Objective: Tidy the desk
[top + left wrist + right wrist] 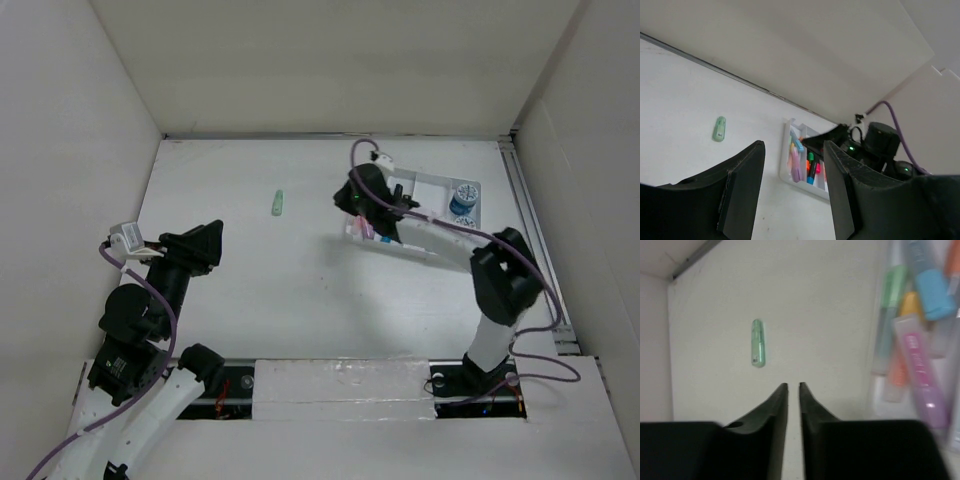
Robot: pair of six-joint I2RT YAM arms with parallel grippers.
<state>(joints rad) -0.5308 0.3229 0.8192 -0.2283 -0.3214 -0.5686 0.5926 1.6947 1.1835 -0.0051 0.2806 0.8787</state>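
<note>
The matte white desk (pixel 300 290) fills the middle of the top view, with white walls around it. At its upper right, a white compartmented tray (pixel 440 180) holds pastel highlighters (pixel 920 365), their print too blurred to read. A slim green tube (pixel 278 203) lies alone, above centre. The left gripper (pixel 794 150) stands partly open and empty. The right gripper (pixel 793 386) is pinched nearly together on nothing.

A small pale-green plastic marker (pixel 278 203) lies alone near the far edge of the desk (pixel 300 300). A white compartmented plastic tray (pixel 432 187) of coloured highlighters (pixel 796 162) sits at the far right corner.

Overhead and wrist views share desk (pixel 300 300) and marker (pixel 278 203).
</note>
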